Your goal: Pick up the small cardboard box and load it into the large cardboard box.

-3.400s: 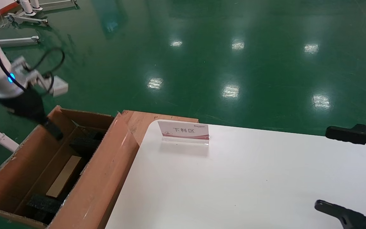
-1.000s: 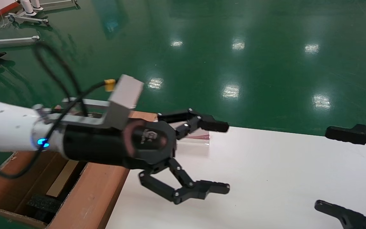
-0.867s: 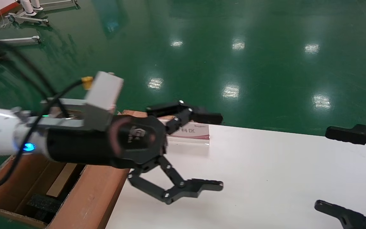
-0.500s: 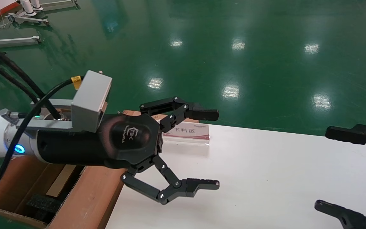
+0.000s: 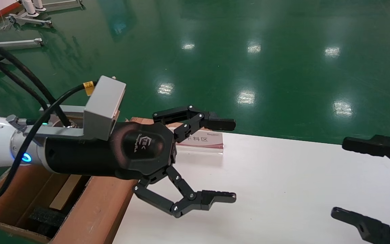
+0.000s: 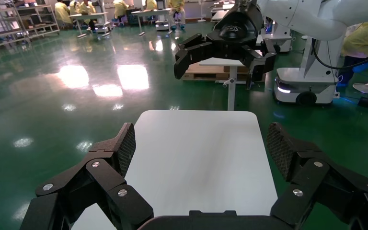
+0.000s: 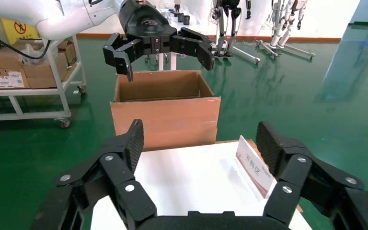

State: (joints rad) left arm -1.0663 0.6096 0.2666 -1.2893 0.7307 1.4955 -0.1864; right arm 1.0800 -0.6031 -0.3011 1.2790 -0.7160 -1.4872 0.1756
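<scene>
over the far left corner of the tabletop (image 5: 283, 189), the left gripper (image 5: 230, 159) hangs level with its jaws spread wide and nothing between them. seconds ago it was low over the large cardboard box (image 5: 93, 210), at the far end of the opening; it has since swung out and across to the tabletop, and in the last half second it has barely shifted. the small cardboard box (image 5: 63, 192) lies down inside the large cardboard box among black foam blocks (image 5: 46, 217), only a pale tan strip of it showing. judged from that, the loading looks done and the arm is pulling clear, not reaching for anything.

the right gripper (image 5: 347, 179) waits at the right edge of the tabletop, jaws spread too, holding nothing. a small sign (image 5: 203, 142) with red trim stands at the far left of the tabletop, just behind the left gripper's upper finger. the carton's long flap (image 5: 96, 217) leans against the tabletop's edge under the left arm. nothing else rests on the white surface, and green floor (image 5: 249, 51) lies beyond.
</scene>
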